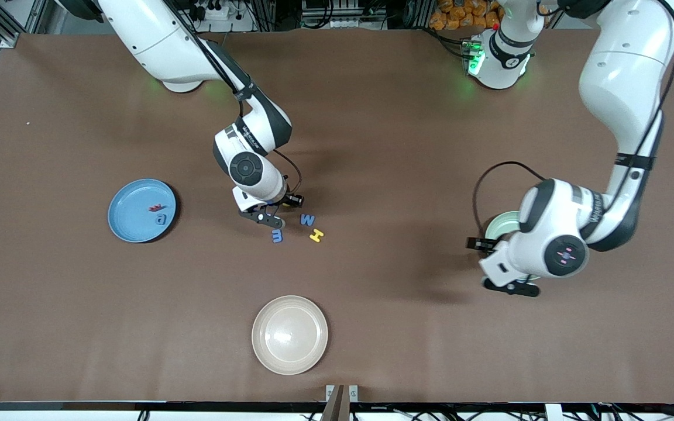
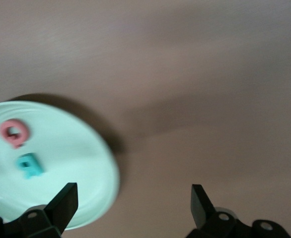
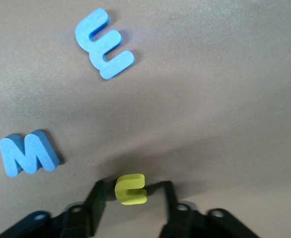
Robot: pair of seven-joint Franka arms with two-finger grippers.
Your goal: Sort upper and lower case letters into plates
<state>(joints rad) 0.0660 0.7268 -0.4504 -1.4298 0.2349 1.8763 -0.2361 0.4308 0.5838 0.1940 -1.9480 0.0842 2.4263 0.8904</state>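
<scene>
Three plates lay on the brown table (image 1: 372,117): a blue plate (image 1: 132,225) toward the right arm's end, a mint green plate (image 2: 86,163) toward the left arm's end, and a beige plate (image 1: 289,334) nearest the front camera. The blue plate held a red letter (image 1: 155,207) and a pale blue letter (image 1: 161,219). The mint plate held a pink letter (image 2: 14,133) and a teal letter (image 2: 30,165).

Right gripper (image 3: 130,193) was low at the loose letters near mid-table — its fingers closing around a small yellow letter (image 3: 131,188). Just beside lay a blue M (image 3: 29,153), a blue E (image 3: 104,43) and a yellow H (image 1: 316,235), all apart from one another.

Left gripper (image 2: 133,201) hung over the mint plate's edge — fingers spread wide, holding nothing.
</scene>
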